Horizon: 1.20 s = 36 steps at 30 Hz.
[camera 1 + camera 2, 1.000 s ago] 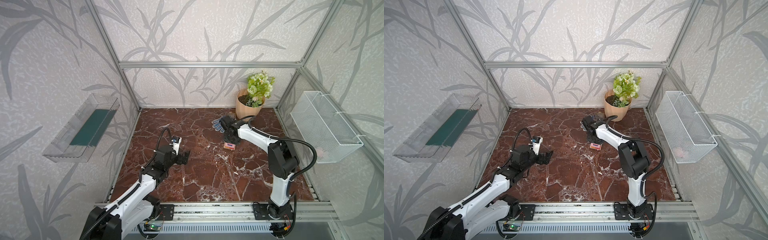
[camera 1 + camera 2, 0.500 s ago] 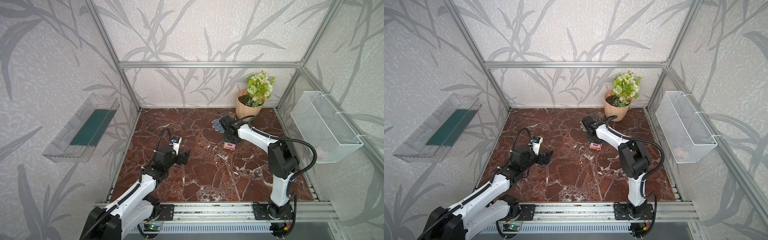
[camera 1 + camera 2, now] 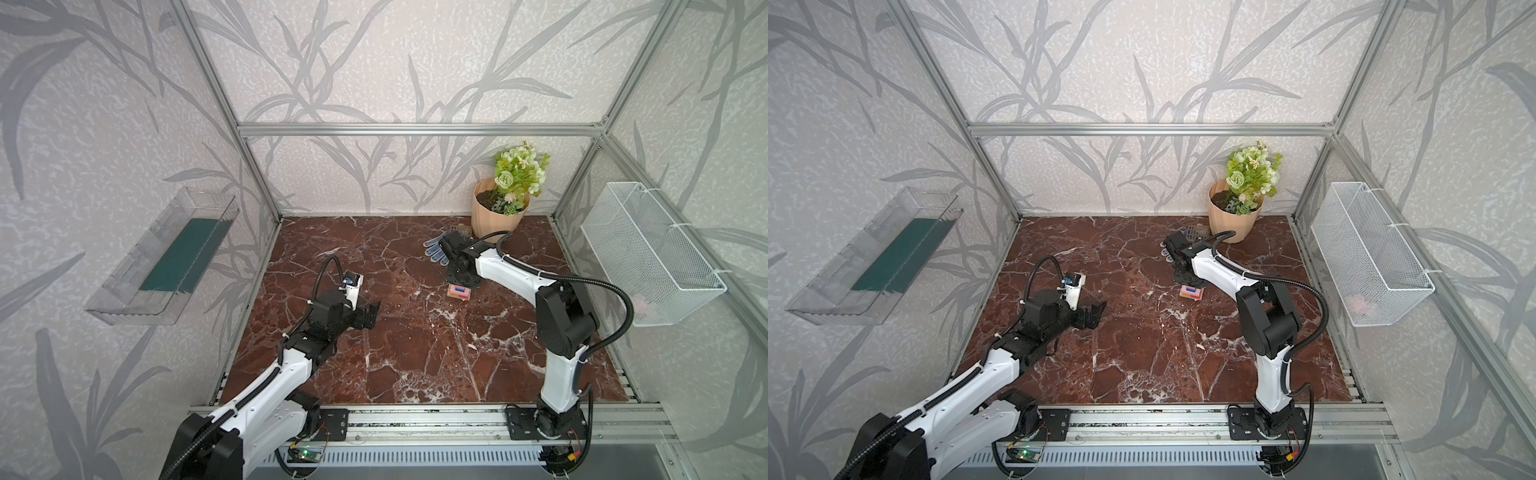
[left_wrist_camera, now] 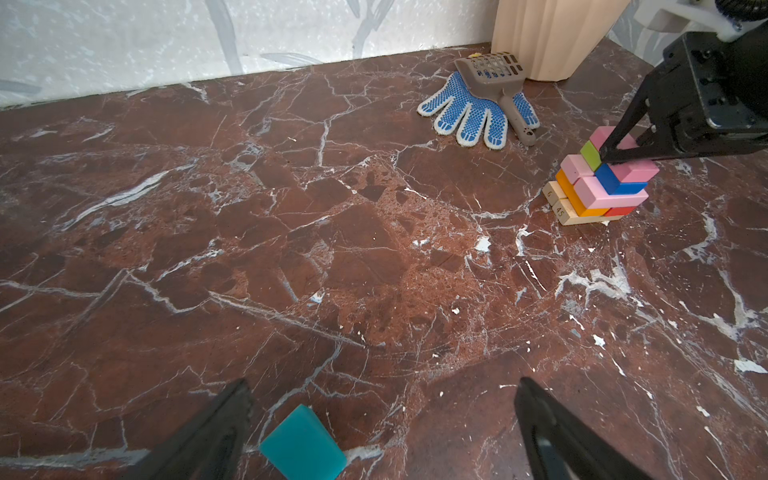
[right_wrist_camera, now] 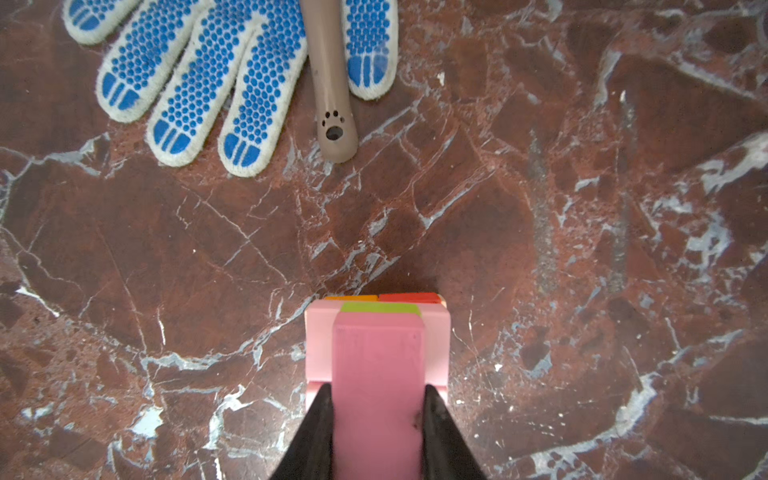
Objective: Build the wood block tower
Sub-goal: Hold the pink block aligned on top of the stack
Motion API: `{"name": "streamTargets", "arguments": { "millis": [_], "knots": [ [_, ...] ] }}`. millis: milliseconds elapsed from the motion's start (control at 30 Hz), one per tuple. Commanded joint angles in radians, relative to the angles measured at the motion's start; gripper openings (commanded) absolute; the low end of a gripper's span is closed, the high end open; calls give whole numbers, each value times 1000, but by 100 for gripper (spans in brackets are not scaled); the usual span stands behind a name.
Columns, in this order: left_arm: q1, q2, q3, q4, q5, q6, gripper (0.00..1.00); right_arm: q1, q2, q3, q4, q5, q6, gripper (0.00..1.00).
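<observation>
Red-brown marble tabletop (image 3: 415, 365) with leafy grey wallpaper all around is what we're looking at. The tower (image 3: 458, 291) is sitting toward the back right of the table in both top views, near the blue dotted glove (image 4: 469, 112) and the brown scoop (image 4: 494, 83) that is lying across it, with the beige flowerpot (image 3: 494, 216) a bit further back. The left wrist view is showing the stack best: tan base (image 4: 561, 203) touching the marble, an orange block (image 4: 571, 195) and a red block (image 4: 619, 211) lying side by side on that, then pink layers with a green cube (image 4: 590, 153) and a blue cube (image 4: 615, 180) between them. The right gripper (image 5: 376, 390) is reaching down over the top and pinching a pink block (image 5: 376, 365) by its long sides, right above the green cube. Honestly I can't tell whether that block is already resting on the stack or hanging just above it. The left gripper (image 4: 382, 384) is hovering low over the left side of the table, well apart from the tower, with its fingers spread wide and gripping nothing. A teal block (image 4: 303, 446) is lying flat on the marble between those fingers, closer to one of them but not touching it.
</observation>
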Motion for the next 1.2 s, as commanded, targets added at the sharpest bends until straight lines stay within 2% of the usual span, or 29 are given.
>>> {"name": "streamTargets", "arguments": {
  "millis": [0,500,1167],
  "knots": [
    [-2,-2,21,1,7,22,99,-7,-9,-14,-22,11,13,30],
    [-3,-4,21,2,7,22,99,-7,-19,-21,-24,16,14,40],
    [-3,-4,21,2,7,22,99,-6,-27,-42,12,-13,14,39]
  ]
}}
